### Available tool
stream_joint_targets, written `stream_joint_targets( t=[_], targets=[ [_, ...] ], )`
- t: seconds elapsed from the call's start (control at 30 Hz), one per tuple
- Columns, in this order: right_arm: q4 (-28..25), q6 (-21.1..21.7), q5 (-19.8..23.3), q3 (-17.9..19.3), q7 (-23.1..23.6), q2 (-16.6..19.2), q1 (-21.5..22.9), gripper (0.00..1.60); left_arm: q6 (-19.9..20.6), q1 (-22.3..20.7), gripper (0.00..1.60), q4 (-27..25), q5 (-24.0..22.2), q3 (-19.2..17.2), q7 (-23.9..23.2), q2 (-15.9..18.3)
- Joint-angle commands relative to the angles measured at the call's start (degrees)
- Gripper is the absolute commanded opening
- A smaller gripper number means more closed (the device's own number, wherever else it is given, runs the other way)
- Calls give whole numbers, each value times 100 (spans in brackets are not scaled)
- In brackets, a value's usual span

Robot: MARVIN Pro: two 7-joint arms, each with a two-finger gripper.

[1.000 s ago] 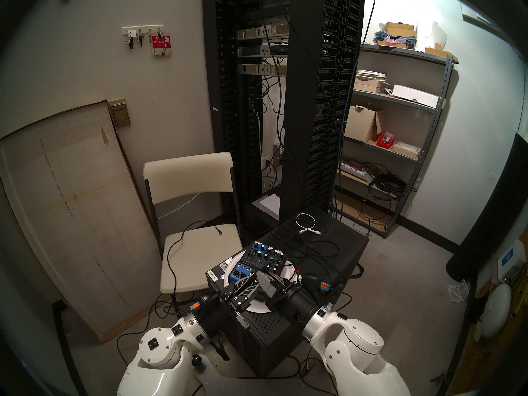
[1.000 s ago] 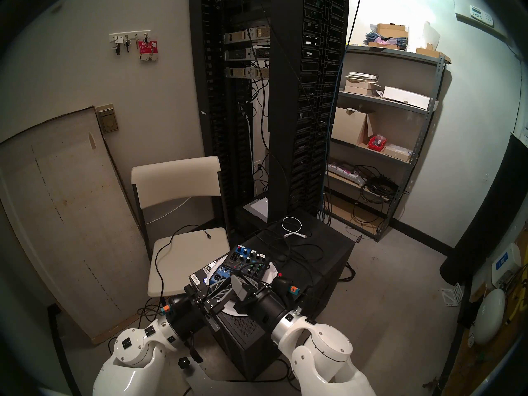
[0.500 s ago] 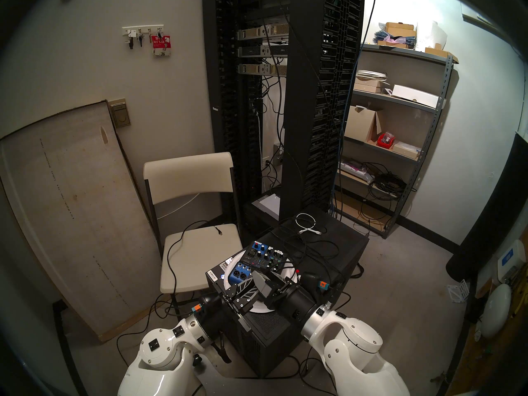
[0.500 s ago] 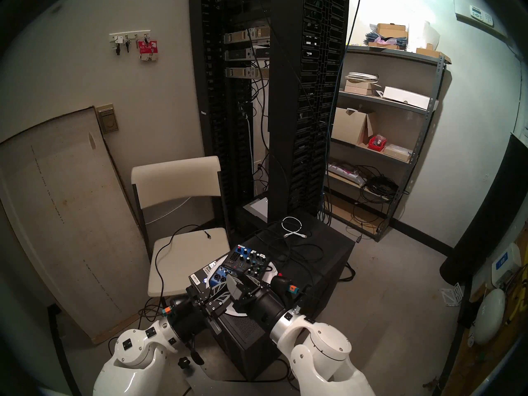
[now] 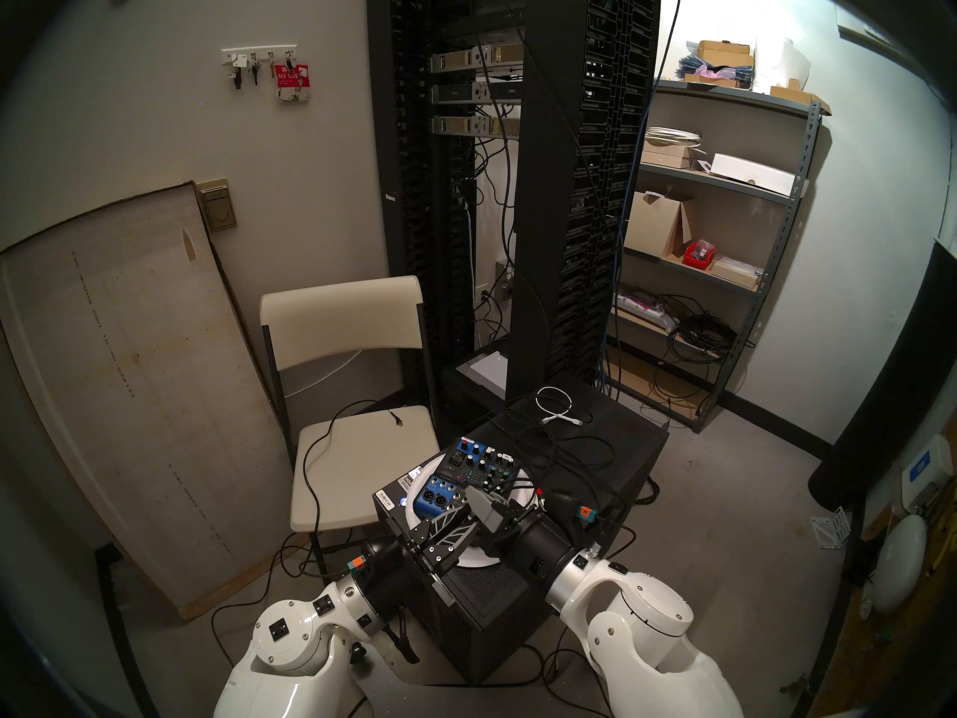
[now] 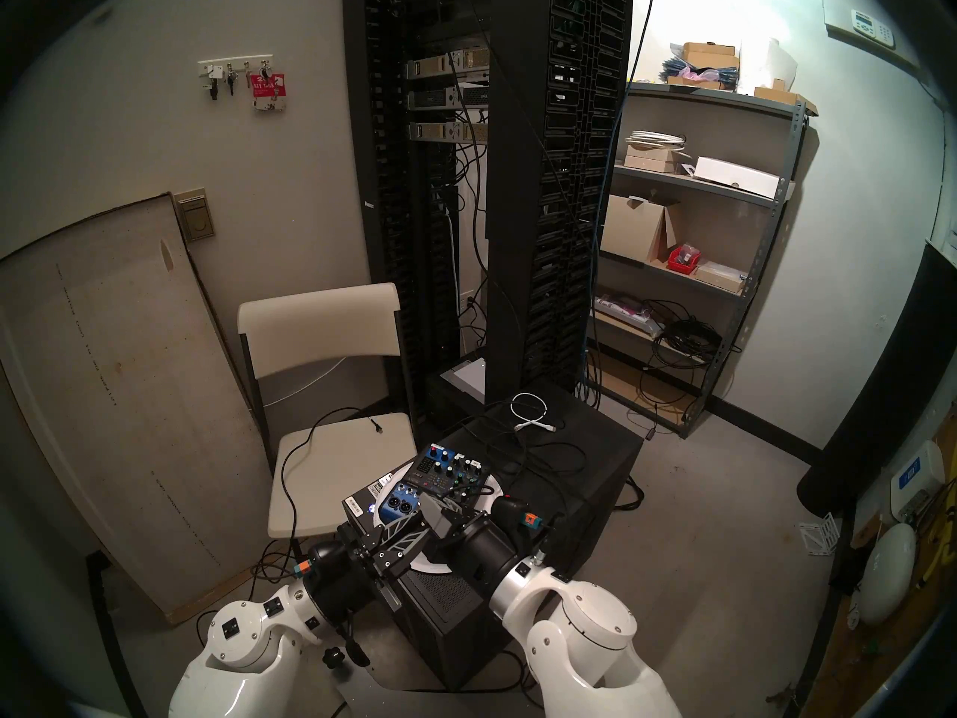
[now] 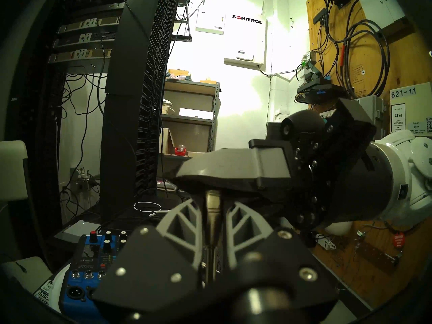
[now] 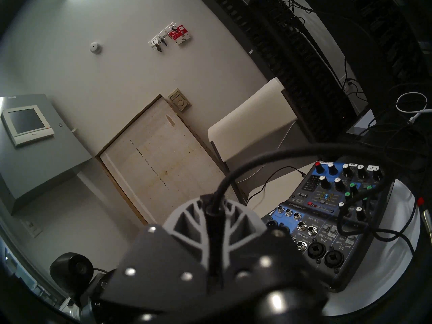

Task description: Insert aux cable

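Observation:
The aux cable's silvery jack plug stands upright between my left gripper's fingers, and the left gripper is shut on it. My right gripper is closing on the plug's dark barrel, just above the left one. The black aux cable arcs out from there toward the mixer. In the head view both grippers, left and right, meet tip to tip over the mixer's near edge. The mixer's row of round sockets lies open to the left of the right gripper.
The mixer sits on a white plate atop a black cabinet. A red-banded jack plug lies at the plate's right rim. A coiled white cable lies further back. A folding chair stands left and server racks behind.
The right gripper's fingers opened wider and are now closing again. The left gripper stayed nearly still and kept its hold.

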Motion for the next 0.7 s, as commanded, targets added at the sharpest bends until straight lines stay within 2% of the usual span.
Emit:
stream_joint_targets(
  t=[0.0, 0.13, 0.3, 0.33, 0.43, 0.47, 0.57, 0.67],
  targets=[
    [-157, -8, -49, -24, 44, 50, 55, 0, -12, -63, 0, -102, 17, -16, 38, -12],
    [-187, 6, -87, -42, 75, 112, 53, 0, 18, -95, 0, -120, 16, -26, 50, 0],
    [-225, -243, -144, -27, 70, 80, -26, 0, 38, -102, 0, -128, 58, -38, 105, -16],
    [-233, -278, -161, -21, 49, 62, -37, 0, 45, -108, 11, -123, 57, -39, 103, -15],
    [-209, -405, -138, 7, 72, 4, -53, 0, 120, -119, 19, -131, 60, -43, 115, -16],
    [-207, -419, -135, 11, 74, -4, -56, 0, 123, -121, 38, -132, 63, -44, 114, -19],
    [-190, -538, -80, 4, 66, -13, -70, 0, 166, -129, 40, -124, 67, -43, 85, -3],
    [-196, -561, -51, 23, 71, -37, -70, 0, 178, -111, 70, -132, 71, -54, 83, -8]
  ],
)
